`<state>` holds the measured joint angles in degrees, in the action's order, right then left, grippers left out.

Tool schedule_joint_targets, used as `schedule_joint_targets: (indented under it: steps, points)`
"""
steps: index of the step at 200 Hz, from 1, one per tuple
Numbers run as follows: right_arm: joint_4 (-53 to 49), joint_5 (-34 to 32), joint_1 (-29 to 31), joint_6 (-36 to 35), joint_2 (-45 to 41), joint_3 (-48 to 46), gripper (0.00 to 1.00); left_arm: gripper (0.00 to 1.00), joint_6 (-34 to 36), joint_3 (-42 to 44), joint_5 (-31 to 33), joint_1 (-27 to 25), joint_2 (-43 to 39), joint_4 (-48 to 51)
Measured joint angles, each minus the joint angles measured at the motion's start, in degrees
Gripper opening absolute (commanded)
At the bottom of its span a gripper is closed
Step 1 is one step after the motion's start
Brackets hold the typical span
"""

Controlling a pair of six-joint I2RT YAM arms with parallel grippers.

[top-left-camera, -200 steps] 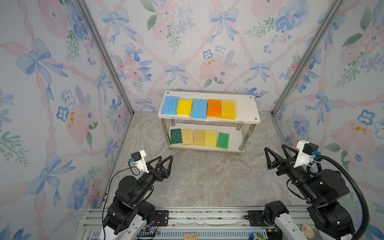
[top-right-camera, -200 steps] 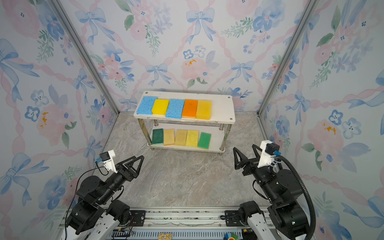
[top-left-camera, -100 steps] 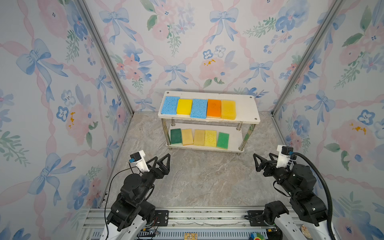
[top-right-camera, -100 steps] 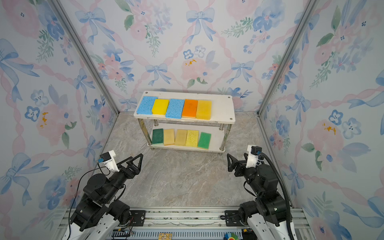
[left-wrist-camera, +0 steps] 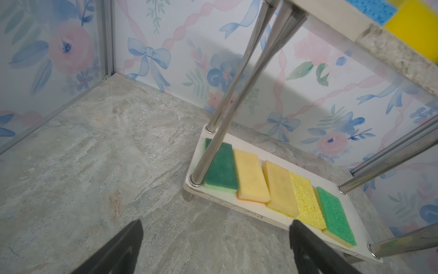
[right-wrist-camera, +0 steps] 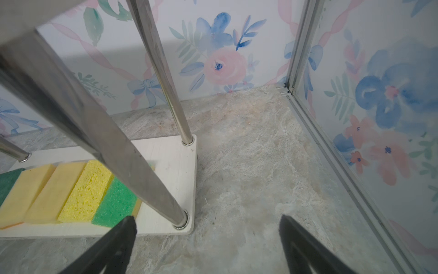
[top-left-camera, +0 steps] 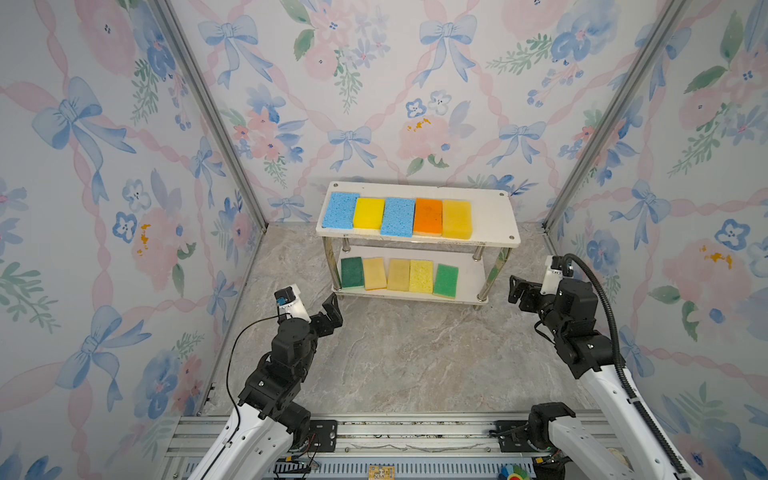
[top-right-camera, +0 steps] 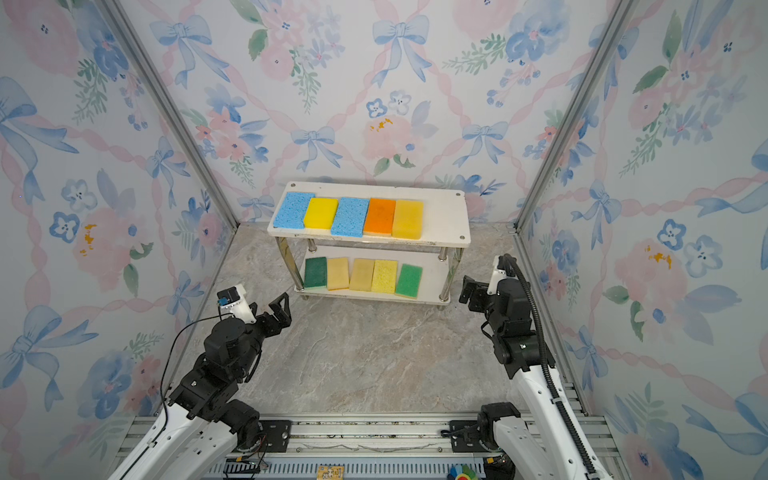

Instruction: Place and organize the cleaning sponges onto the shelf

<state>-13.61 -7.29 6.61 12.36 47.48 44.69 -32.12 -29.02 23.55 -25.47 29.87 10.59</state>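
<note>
The shelf (top-left-camera: 494,216) stands against the back wall in both top views. On its top board lie two blue sponges (top-left-camera: 340,210), a yellow one (top-left-camera: 368,213), an orange one (top-left-camera: 428,216) and a tan-yellow one (top-left-camera: 456,219), side by side. The lower board (left-wrist-camera: 257,214) carries a dark green sponge (left-wrist-camera: 221,169), two pale tan ones (left-wrist-camera: 251,176), a yellow one (left-wrist-camera: 307,201) and a light green one (right-wrist-camera: 116,205). My left gripper (top-left-camera: 330,311) (left-wrist-camera: 216,224) hangs open and empty off the shelf's front left corner. My right gripper (top-left-camera: 517,291) (right-wrist-camera: 207,219) is open and empty beside the front right leg (right-wrist-camera: 118,154).
Floral walls with metal corner posts (top-left-camera: 208,108) close in the marble floor (top-left-camera: 415,353) on three sides. A metal rail (top-left-camera: 374,432) carrying both arm bases runs along the front edge. The right arm's black cable (top-left-camera: 602,303) loops near the right wall.
The right arm has dropped and reached forward, bringing its gripper close to the shelf's right end. The left gripper has edged slightly toward the shelf. Both stay open.
</note>
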Motion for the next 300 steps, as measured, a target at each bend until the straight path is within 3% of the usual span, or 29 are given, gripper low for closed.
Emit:
schedule_joint_targets:
  steps: [38,66,125,210,300]
  points:
    - [0.09,-0.11,-3.65,0.24,5.35,11.50,0.97,0.98,3.78,-2.82,4.00,0.20,4.02,-1.73]
    - [1.16,-0.31,-8.15,2.36,6.93,12.48,0.97,0.98,6.34,-3.37,6.27,2.43,8.70,-2.40]
    - [4.04,-0.74,-13.07,5.46,11.06,7.74,0.97,0.98,7.04,-2.78,4.94,12.87,14.12,-3.32]
    - [13.20,-0.57,-17.77,9.77,14.71,-3.63,0.97,0.98,7.04,-2.43,2.03,14.91,19.19,-4.98]
    - [26.75,2.08,-18.99,10.82,19.06,-15.15,0.97,0.98,3.54,-4.72,1.09,15.02,26.82,-5.44]
